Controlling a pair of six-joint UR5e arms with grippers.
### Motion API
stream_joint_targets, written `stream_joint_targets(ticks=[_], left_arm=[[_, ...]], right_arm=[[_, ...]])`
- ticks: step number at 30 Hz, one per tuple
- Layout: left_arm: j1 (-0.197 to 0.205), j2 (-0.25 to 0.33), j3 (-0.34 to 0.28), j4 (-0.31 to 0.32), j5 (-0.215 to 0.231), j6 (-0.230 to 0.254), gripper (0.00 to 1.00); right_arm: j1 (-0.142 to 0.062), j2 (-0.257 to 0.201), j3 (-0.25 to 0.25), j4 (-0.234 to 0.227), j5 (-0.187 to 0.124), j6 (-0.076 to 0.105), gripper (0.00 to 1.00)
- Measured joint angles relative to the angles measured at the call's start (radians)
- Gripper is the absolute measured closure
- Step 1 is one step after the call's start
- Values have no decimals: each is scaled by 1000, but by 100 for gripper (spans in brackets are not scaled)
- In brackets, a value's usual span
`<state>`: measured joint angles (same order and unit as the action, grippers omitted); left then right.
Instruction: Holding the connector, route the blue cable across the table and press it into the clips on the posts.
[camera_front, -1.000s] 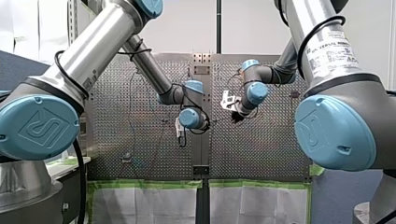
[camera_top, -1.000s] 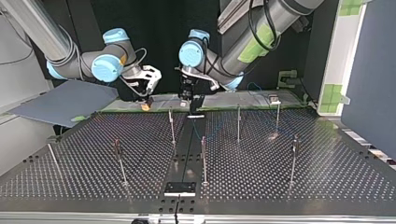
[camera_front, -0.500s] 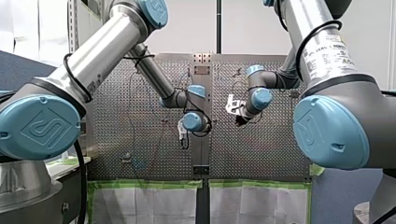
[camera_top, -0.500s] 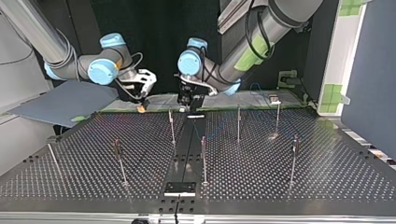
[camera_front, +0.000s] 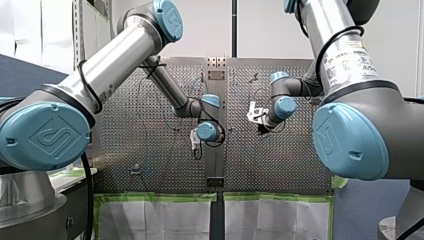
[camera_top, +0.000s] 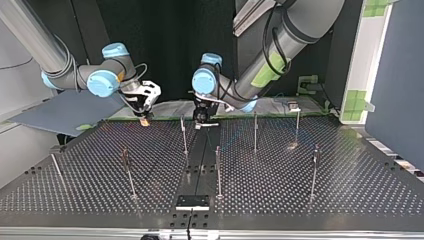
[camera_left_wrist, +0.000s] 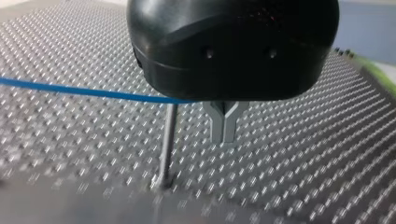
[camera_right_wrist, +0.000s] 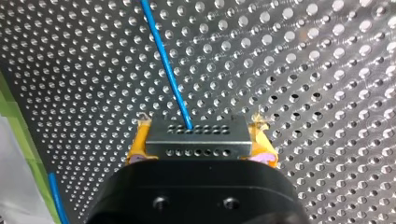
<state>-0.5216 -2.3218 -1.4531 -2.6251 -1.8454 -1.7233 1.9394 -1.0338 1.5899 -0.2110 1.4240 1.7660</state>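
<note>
right wrist view: right end effector (camera_right_wrist: 201, 143) yellow pads are clamped on the connector (camera_right_wrist: 196, 138). the cable (camera_right_wrist: 163, 60) leaves its face and runs ahead over the table (camera_right_wrist: 303, 70). left wrist view: left end effector (camera_left_wrist: 224, 135) fingers are together, just beside a post (camera_left_wrist: 167, 144). the cable crosses the post's upper end.

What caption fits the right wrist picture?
Right gripper clamps the connector, blue cable running ahead over the table.
</note>
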Motion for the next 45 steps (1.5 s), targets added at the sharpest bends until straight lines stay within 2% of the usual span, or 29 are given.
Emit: stream_joint_targets(ticks=[6, 13, 19, 24, 26, 27, 29, 30, 31, 32, 33, 34, 35, 45], left_arm=[[27, -2, 51, -39, -2, 8, 100], [46, -3, 95, -56, -3, 16, 100], [56, -3, 104, -61, -13, 25, 100], [60, -3, 105, -74, -14, 28, 100], [60, -3, 104, -81, -14, 28, 84], [59, -3, 104, -87, -13, 27, 84], [57, -3, 104, -96, -11, 26, 60], [56, -2, 104, -102, -10, 26, 60], [55, -2, 105, -107, -10, 25, 45], [53, -2, 105, -112, -9, 26, 34], [51, -2, 104, -119, -9, 26, 34], [50, -1, 104, -126, -9, 27, 15], [48, -1, 104, -133, -8, 28, 0], [25, 23, 102, -225, -16, 72, 0]], right_arm=[[-14, 36, -35, -13, -17, 0, 100], [-34, 92, -95, -21, -38, 1, 100], [-54, 109, -141, -30, -63, 6, 100], [-64, 112, -160, -31, -83, 7, 100], [-68, 112, -163, -31, -93, 8, 100], [-70, 112, -165, -32, -97, 8, 100], [-72, 112, -167, -31, -106, 7, 100], [-73, 112, -168, -31, -109, 7, 100], [-74, 112, -169, -31, -113, 6, 100], [-74, 112, -169, -30, -115, 6, 100], [-74, 112, -169, -30, -117, 5, 100], [-75, 112, -169, -30, -119, 4, 100], [-75, 112, -169, -30, -121, 3, 100], [-72, 113, -170, -29, -131, 0, 100]])
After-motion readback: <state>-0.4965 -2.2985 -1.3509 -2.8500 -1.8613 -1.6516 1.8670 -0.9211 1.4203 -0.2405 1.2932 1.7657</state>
